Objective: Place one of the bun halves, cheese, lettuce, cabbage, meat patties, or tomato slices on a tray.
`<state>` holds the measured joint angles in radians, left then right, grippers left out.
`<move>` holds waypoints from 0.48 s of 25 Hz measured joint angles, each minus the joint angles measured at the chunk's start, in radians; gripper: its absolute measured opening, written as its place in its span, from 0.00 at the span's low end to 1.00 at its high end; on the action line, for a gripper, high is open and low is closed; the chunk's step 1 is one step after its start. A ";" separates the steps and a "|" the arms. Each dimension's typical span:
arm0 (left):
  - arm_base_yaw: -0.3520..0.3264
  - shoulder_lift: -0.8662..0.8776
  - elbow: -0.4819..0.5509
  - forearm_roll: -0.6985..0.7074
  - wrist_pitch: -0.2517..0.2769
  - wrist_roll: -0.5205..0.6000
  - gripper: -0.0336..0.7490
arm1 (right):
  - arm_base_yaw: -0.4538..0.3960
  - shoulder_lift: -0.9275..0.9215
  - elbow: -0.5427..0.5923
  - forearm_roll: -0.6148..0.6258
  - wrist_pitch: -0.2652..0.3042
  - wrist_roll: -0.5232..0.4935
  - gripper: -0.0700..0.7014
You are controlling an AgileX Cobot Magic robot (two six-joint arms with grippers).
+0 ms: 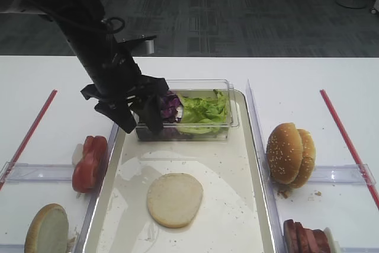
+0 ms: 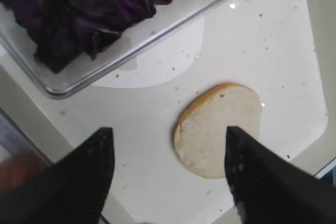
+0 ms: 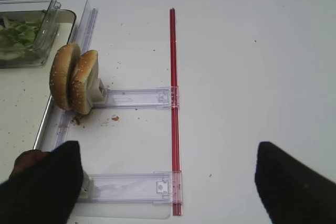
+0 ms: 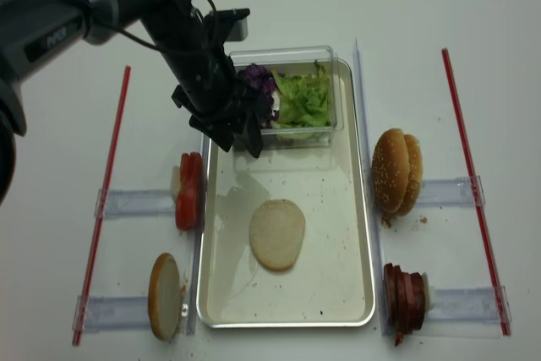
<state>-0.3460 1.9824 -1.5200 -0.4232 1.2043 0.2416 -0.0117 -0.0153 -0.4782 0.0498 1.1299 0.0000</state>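
The left gripper (image 1: 138, 117) is seen with its jaws partly open and nothing between them; it is held above the near-left corner of the clear tub (image 1: 201, 128), at the far end of the tray (image 1: 249, 205), and no contact with either can be made out. Just beyond its fingertips the cabbage (image 1: 170, 105) is heaped in one dark purple pile, and further to its right the lettuce (image 1: 204, 111) lies as one light-green heap in the same tub. Below and toward the camera from the gripper, one flat bun half (image 1: 174, 199) is laid cut face up on the tray floor, well apart from the fingers. To the gripper's left and lower, one stack of tomato slices (image 1: 90, 163) is stood on edge beside the tray, and one more bun half (image 1: 46, 229) is propped further forward. Two sesame halves (image 1: 290, 155) and one row of meat patties (image 1: 305, 238) are placed across the tray. The right gripper (image 3: 168, 182) is spread wide and likewise empty.
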 joint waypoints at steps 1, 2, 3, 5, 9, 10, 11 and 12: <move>0.000 -0.004 -0.005 0.014 0.002 -0.017 0.58 | 0.000 0.000 0.000 0.000 0.000 0.000 0.97; 0.000 -0.009 -0.006 0.031 0.002 -0.029 0.58 | 0.000 0.000 0.000 0.000 0.000 0.000 0.97; 0.000 -0.013 -0.006 0.048 0.002 -0.044 0.58 | 0.000 0.000 0.000 0.000 0.000 0.000 0.97; 0.000 -0.025 -0.006 0.080 0.006 -0.071 0.58 | 0.000 0.000 0.000 0.000 0.000 0.000 0.97; 0.000 -0.052 -0.006 0.142 0.006 -0.109 0.58 | 0.000 0.000 0.000 0.000 0.000 0.000 0.97; 0.000 -0.061 -0.006 0.156 0.006 -0.111 0.58 | 0.000 0.000 0.000 0.000 0.000 0.000 0.97; 0.000 -0.072 -0.006 0.168 0.008 -0.115 0.58 | 0.000 0.000 0.000 0.000 0.000 0.000 0.97; 0.000 -0.080 -0.006 0.179 0.008 -0.117 0.58 | 0.000 0.000 0.000 0.000 0.000 0.000 0.97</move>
<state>-0.3460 1.9021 -1.5263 -0.2438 1.2126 0.1244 -0.0117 -0.0153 -0.4782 0.0498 1.1299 0.0000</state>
